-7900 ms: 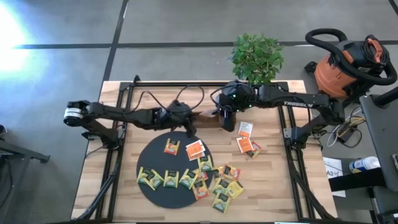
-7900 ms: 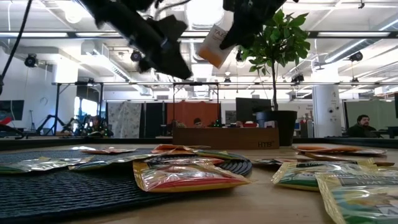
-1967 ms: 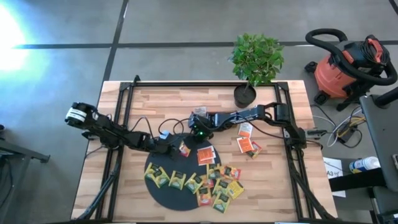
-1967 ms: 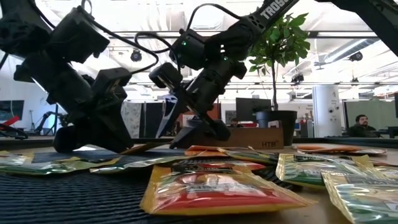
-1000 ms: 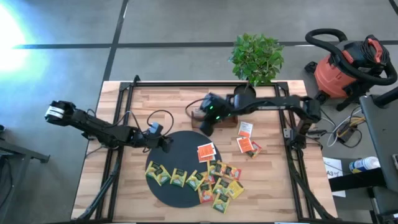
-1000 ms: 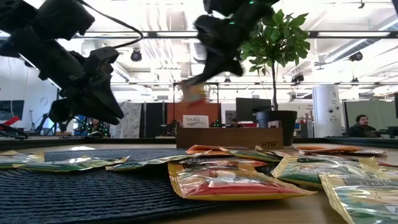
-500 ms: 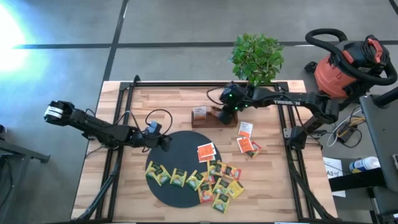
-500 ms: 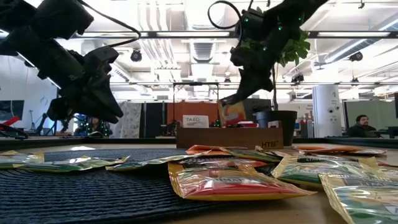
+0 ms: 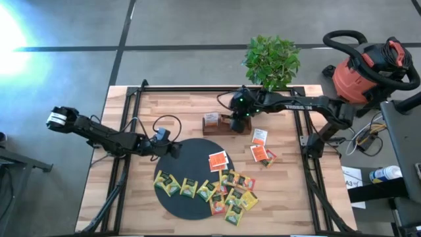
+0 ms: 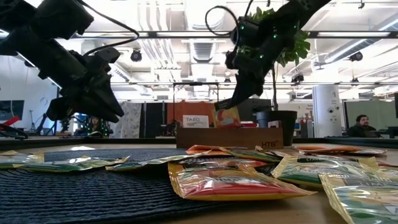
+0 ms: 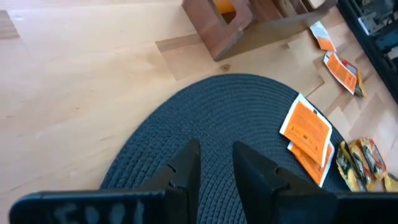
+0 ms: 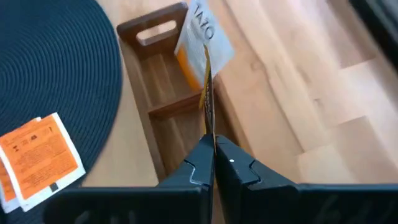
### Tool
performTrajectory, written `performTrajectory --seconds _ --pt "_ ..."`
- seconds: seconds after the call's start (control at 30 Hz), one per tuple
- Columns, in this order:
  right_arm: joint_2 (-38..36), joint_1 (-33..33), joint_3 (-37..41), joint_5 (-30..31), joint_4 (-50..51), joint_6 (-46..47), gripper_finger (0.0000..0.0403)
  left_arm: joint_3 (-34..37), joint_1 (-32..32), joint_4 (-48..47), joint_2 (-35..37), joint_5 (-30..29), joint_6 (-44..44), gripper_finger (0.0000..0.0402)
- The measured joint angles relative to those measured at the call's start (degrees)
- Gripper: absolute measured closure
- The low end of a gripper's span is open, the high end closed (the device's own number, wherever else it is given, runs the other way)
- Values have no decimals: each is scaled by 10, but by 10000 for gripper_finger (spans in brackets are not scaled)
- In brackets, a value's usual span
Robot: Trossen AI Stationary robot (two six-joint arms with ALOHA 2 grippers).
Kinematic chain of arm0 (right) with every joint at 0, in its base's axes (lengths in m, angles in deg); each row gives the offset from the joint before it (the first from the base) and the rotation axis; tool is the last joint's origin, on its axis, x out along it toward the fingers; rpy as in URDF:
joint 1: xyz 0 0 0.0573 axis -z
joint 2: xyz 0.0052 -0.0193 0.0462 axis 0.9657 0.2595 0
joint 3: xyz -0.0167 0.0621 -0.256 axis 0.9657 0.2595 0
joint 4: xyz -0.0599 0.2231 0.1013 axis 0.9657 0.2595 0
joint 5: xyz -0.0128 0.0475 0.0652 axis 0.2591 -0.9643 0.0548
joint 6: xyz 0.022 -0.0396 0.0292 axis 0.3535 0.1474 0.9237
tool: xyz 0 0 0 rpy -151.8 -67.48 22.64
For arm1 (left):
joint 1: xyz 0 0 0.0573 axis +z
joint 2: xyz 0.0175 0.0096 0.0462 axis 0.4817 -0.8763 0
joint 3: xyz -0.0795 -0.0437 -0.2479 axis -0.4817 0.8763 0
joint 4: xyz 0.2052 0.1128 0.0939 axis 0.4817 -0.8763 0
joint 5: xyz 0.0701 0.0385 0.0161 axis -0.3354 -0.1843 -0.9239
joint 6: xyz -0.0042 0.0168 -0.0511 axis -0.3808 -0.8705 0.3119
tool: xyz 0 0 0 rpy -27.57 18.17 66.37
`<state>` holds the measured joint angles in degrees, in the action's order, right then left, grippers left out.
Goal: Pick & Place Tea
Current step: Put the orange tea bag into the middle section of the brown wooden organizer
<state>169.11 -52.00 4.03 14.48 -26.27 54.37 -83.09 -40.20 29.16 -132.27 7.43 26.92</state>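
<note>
My right gripper point(image 9: 232, 123) hangs over the brown wooden box point(image 9: 217, 130), shut on an orange-yellow tea sachet point(image 10: 225, 117). A white-and-orange sachet point(image 12: 202, 34) stands upright in the box's end compartment. Several more sachets point(image 9: 200, 190) lie on the black mat point(image 9: 187, 157) and beside it. An orange one point(image 9: 218, 160) lies at the mat's right rim. My left gripper point(image 9: 175, 151) hovers open above the mat's far left rim point(image 11: 205, 112), nothing between its fingers point(image 11: 186, 168). My right gripper pinches the sachet's upper edge point(image 12: 208, 132) between its two fingers. They come from above, slanting down. The sachet hangs below them, edge-on in the wrist view, with its lower part down in a compartment of the box point(image 12: 165, 106).
More sachets point(image 9: 263, 153) lie on the wood right of the box. A potted plant point(image 9: 270, 62) stands at the table's far edge behind the right arm. Black frame rails point(image 9: 128, 118) run along the table's left and right sides.
My right gripper has put the white-and-orange sachet in the box and now holds another, which lay on the mat before, down over the box so that its lower part dips behind the box wall. It has also rolled somewhat. The left arm has moved down and toward the table's left edge.
</note>
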Motion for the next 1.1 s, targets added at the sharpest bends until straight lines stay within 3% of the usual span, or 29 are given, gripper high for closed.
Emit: performTrajectory --seconds 0.23,0.4,0.67,0.87,1.1 --pt "42 0 -9 4 -4 -18 394 0 0 -6 0 -1 14 312" --pt "40 2 -10 28 -35 -35 394 0 0 -8 0 -1 15 312" --pt "65 7 -3 32 -2 -20 394 0 0 -11 0 -7 15 312" --pt "67 7 -4 80 2 -27 389 0 0 -12 0 -7 15 312" --pt "66 2 -3 81 -8 -61 385 0 0 -12 0 -7 17 312"
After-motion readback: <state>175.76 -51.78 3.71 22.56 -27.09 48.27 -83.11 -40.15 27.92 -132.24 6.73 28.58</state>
